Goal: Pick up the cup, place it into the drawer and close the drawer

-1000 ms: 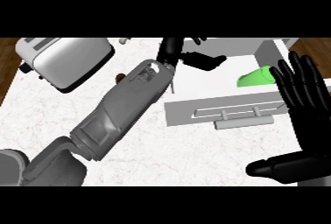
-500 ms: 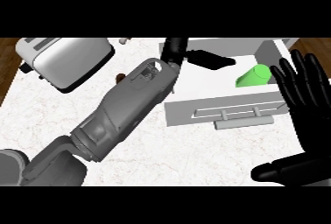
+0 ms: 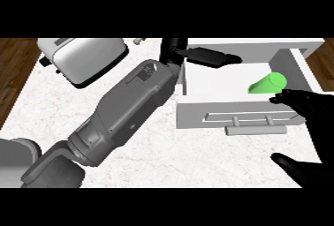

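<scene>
Head view: the green cup (image 3: 267, 84) lies on its side inside the open drawer (image 3: 195, 114), toward its right wall. The left hand (image 3: 207, 55) hangs over the drawer's back left corner, fingers seemingly straight and holding nothing. The right hand (image 3: 316, 114) is partly curled at the drawer's front right corner. A toaster (image 3: 81, 57) stands well left of the drawer.
</scene>
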Robot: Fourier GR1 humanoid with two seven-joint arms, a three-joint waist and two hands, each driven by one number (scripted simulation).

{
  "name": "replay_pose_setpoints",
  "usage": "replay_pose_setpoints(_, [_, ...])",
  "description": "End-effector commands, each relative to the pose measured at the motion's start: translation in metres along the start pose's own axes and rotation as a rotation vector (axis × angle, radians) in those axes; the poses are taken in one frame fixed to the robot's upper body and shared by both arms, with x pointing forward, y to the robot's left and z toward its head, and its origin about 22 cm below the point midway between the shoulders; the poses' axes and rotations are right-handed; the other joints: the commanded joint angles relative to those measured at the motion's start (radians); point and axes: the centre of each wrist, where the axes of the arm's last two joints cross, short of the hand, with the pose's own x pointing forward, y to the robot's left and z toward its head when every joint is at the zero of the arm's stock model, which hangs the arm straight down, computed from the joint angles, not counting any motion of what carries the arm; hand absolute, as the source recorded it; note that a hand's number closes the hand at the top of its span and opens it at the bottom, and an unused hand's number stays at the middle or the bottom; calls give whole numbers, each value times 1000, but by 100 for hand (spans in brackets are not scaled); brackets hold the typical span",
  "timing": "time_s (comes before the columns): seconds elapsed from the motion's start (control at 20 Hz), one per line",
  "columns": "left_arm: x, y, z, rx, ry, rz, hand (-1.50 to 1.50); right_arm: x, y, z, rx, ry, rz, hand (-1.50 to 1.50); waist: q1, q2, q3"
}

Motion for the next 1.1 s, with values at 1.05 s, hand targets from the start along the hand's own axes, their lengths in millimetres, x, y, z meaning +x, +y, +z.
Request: replay_pose_setpoints(1.05, [13,190,148,215,49,124,-150,-11,-2,3,229,224,556,150,49,-6,-1])
